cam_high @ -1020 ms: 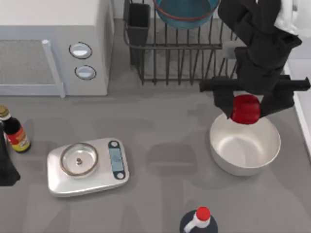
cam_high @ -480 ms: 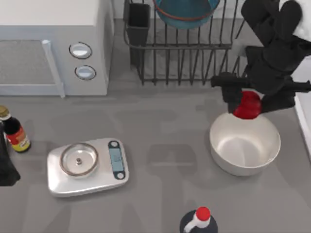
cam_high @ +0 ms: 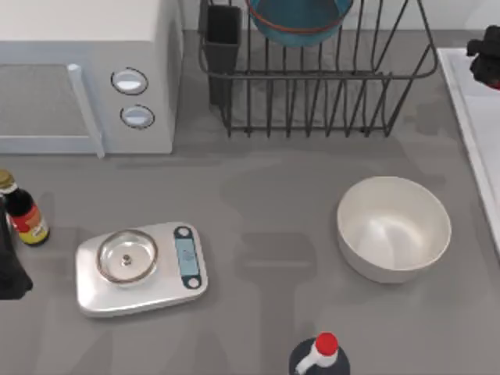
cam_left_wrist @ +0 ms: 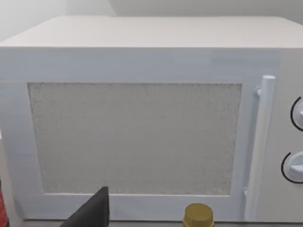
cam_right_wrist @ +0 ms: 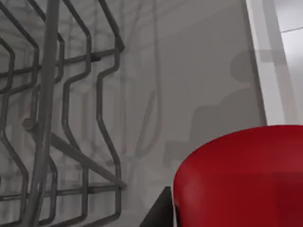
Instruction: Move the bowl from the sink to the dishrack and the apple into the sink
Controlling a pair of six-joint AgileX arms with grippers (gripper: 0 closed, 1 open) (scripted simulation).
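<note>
Already the teal-blue bowl (cam_high: pixel 299 19) sat in the dishrack (cam_high: pixel 312 78), and the right claw (cam_high: pixel 486 62), pinching the apple (cam_right_wrist: pixel 241 177), hung over the sink (cam_high: pixel 467 109), needing only to lower and let go.

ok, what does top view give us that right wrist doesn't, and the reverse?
Top view adds: the teal bowl sitting in the dishrack, the white bowl, microwave, scale, the parked left arm, and the right pincer at the table's right edge over the sink. Right wrist adds: the apple close up, apparently gripped. Both: dishrack bars and the sink's rim.
</note>
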